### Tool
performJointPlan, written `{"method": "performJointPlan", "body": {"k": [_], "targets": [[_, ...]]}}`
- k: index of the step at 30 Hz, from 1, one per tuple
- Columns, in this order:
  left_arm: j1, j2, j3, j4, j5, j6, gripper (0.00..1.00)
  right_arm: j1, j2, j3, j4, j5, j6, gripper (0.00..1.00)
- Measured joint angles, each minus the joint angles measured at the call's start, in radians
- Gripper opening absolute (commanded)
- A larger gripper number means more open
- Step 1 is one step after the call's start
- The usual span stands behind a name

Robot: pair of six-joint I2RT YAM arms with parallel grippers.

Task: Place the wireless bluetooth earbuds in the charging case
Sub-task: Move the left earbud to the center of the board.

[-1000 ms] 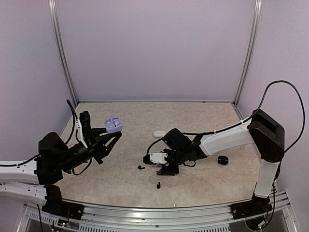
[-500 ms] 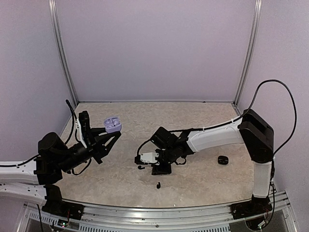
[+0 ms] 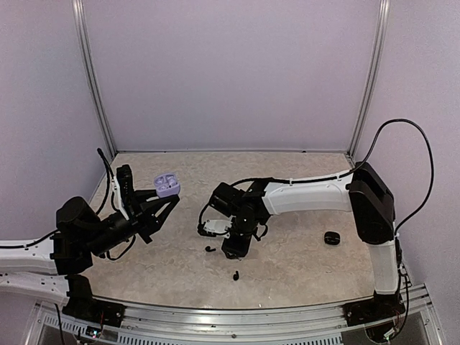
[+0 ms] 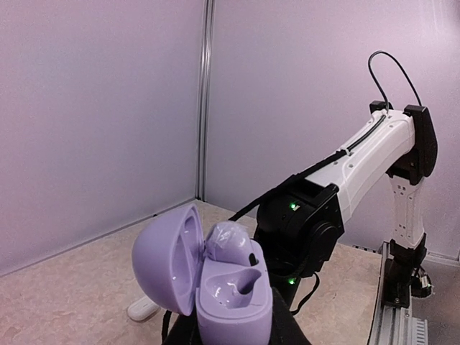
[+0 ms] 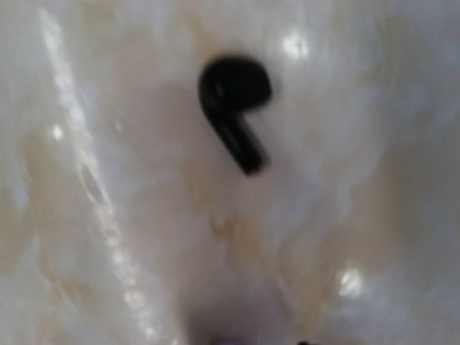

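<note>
Wireless bluetooth earbuds are in three places that you can see. One black earbud [image 3: 209, 249] lies on the table [image 3: 309, 277], just left of the right gripper [image 3: 231, 250]. A second black earbud [image 3: 236, 274] lies nearer to the front edge, apart from the first one. The right wrist view gives you a blurred black earbud [image 5: 231, 108] lying flat on the marbled surface, with its round head up-left and its stem pointing down-right. You cannot tell which of the two it is.

The third one is a lavender earbud [image 4: 230, 241]. It sits in the farther socket of the lavender charging case [image 4: 215, 277], and the nearer socket shows its bare hollow. The lid of this case is open and stands to the left in the left wrist view. The left gripper [image 3: 165, 195] clamps the case from below and holds it raised above the left side of the table.

The right gripper points down, close over the middle of the table. Its fingers do not show clearly in any view, so you cannot tell whether they are spread or closed.

A black case [image 3: 331, 238] rests on the table, well apart to the right. A white case [image 4: 144, 309] lies on the table beyond the lavender one.
</note>
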Motion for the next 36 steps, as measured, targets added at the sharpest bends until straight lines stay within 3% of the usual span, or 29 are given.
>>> {"method": "performJointPlan", "body": {"k": [14,25,36], "targets": [[0.000,-0.019,-0.011,0.000,0.003,0.000,0.00,0.000,0.089,0.113,-0.129,0.009,0.112,0.32],[0.002,-0.028,-0.021,0.000,0.003,-0.001,0.00,0.000,0.098,0.117,-0.154,-0.009,0.126,0.13],[0.005,-0.033,-0.023,0.000,0.003,-0.001,0.00,0.001,-0.061,-0.135,-0.127,-0.040,0.103,0.12]]}}
